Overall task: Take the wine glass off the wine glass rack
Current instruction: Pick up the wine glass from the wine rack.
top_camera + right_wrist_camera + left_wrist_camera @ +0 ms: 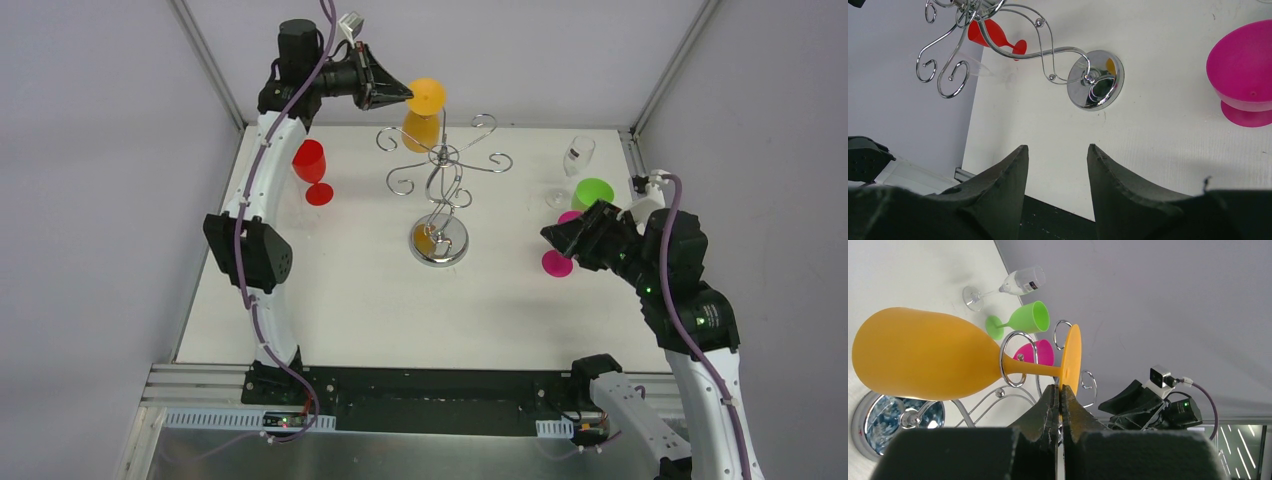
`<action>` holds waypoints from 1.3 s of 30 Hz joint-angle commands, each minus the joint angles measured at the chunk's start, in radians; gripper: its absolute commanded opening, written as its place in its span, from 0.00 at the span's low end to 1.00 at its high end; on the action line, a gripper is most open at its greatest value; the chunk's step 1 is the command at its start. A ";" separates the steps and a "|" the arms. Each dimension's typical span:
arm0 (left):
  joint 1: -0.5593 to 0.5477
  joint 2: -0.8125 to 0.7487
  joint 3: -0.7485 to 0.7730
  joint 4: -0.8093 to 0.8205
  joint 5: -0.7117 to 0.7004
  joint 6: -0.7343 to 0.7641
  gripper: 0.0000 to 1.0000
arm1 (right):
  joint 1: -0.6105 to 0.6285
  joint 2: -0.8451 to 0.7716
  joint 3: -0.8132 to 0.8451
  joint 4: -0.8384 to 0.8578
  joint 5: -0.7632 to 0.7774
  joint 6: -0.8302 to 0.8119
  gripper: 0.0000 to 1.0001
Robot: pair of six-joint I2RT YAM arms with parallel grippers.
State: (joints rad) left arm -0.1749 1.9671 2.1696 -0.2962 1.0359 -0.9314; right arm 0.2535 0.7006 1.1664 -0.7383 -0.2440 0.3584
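An orange wine glass (424,112) hangs upside down from the silver wire rack (441,158), whose round chrome base (439,243) stands mid-table. In the left wrist view the glass's stem (1033,368) runs through a curled rack arm (1004,347), with the bowl (923,355) to the left. My left gripper (1062,388) is shut on the rim of the glass's foot (1072,355), at the rack's far side (405,95). My right gripper (1057,150) is open and empty, hovering right of the rack (553,235). The rack base also shows in the right wrist view (1096,86).
A red glass (311,165) stands left of the rack. A pink glass (557,262) sits just under my right gripper, with a green glass (592,192) and a clear glass (577,155) behind it. Metal frame posts rise at the table's far corners.
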 commanded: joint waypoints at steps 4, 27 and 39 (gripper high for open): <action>0.011 0.036 0.063 0.023 0.001 -0.009 0.00 | 0.005 0.012 0.002 0.027 -0.001 0.002 0.50; -0.042 0.119 0.134 0.068 0.001 -0.052 0.00 | 0.005 0.032 -0.052 0.071 -0.014 0.000 0.50; -0.055 0.059 0.046 0.068 0.019 -0.017 0.00 | 0.005 0.021 -0.051 0.068 -0.021 0.011 0.50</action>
State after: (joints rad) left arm -0.2237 2.0777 2.2490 -0.2699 1.0370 -0.9783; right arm 0.2535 0.7334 1.1141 -0.7074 -0.2489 0.3588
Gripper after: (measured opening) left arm 0.017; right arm 0.501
